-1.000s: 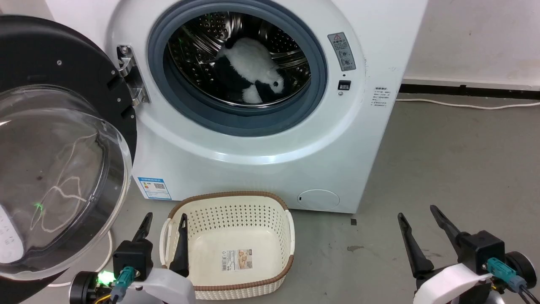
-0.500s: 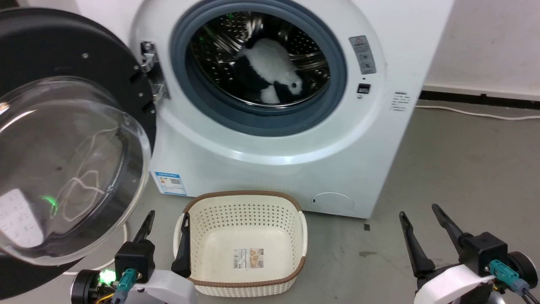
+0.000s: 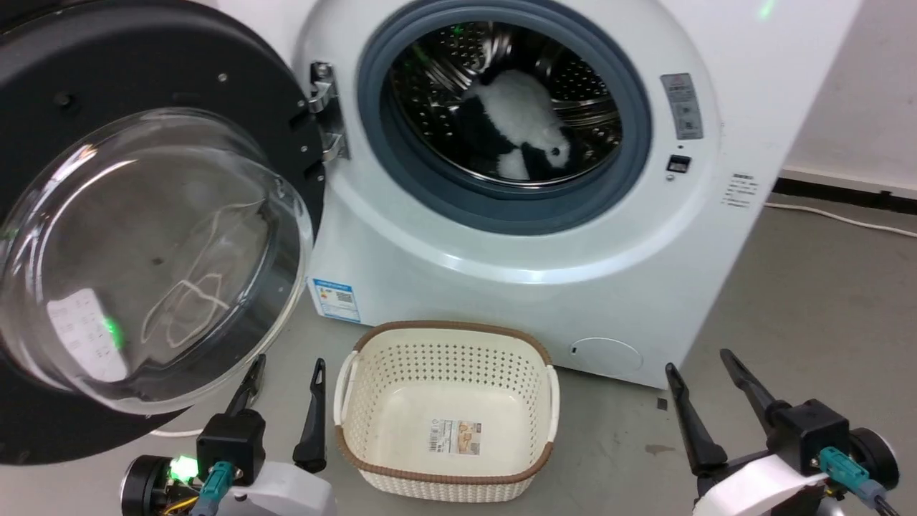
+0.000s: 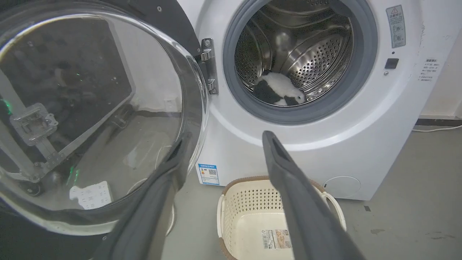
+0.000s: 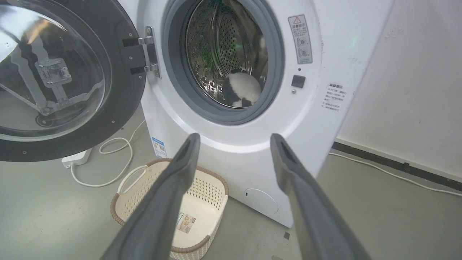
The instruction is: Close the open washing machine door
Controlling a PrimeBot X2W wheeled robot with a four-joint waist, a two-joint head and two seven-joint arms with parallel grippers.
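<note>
Glossy black rim, clear glass: the washing machine door (image 3: 143, 236) stands swung wide on its steel hinge (image 3: 326, 107) at the robot's left. Its smooth, reflective bowl bulges toward the head camera.
White enamel: the washing machine (image 3: 501, 287) has a hard, rounded front, a grey rubber gasket (image 3: 423, 179) and a perforated steel drum (image 3: 444, 64).
Load: a soft black-and-white plush toy (image 3: 516, 122) lies deep in the drum, apart from the gasket.
Basket: a cream perforated plastic basket (image 3: 451, 325) with a brown woven-look rim sits on the grey floor (image 3: 788, 287) just before the machine.
Left gripper (image 3: 289, 359): jaws wide and holding nothing, low between the door's lower rim and the basket.
Right gripper (image 3: 697, 359): jaws wide and holding nothing, over the floor near the machine's right corner.
Risk, slip: hard, narrow fingers pressed on the curved glass would likely skid, so the flat black rim looks the safer face to push.
Risk, pinch: a finger left between door and front during the swing could be trapped at the hinge or gasket.
Risk, latch: too soft a push may leave the door ajar.
Risk, basket: I cannot tell whether the door's lower rim clears the basket, and a low-sweeping arm could knock it.
</note>
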